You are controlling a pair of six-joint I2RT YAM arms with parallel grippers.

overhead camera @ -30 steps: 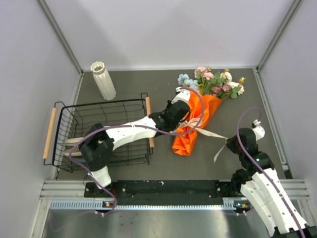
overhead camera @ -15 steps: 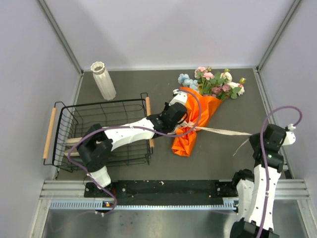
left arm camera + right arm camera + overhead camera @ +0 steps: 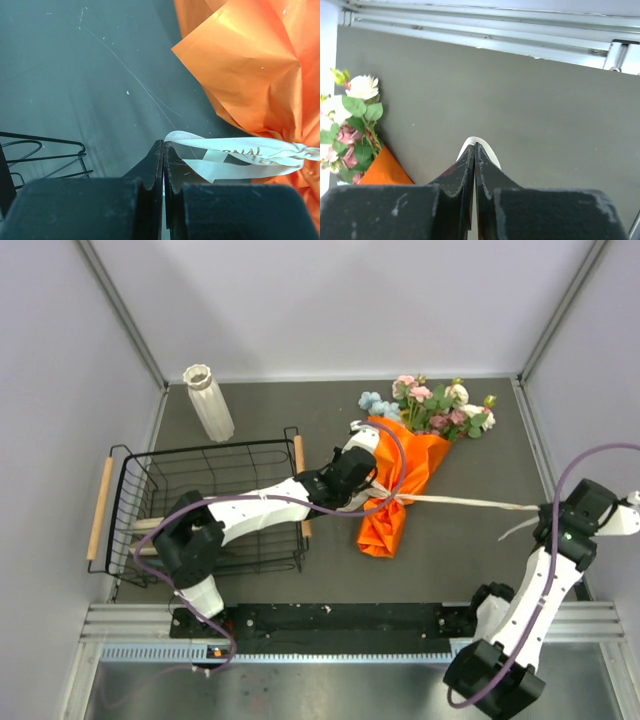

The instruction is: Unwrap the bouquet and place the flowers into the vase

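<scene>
Flowers (image 3: 437, 408) inside orange wrap (image 3: 393, 518), vase (image 3: 210, 405) standing apart

Pale walls (image 3: 350, 300) enclose a dark grey table (image 3: 270, 410).

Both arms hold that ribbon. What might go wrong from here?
1. The ribbon runs taut from the knot to the right jaws. The knot may jam rather than loosen, dragging the bouquet sideways.
2. The left jaws and right jaws alike pinch it only at their tips, so it may slip free.
</scene>
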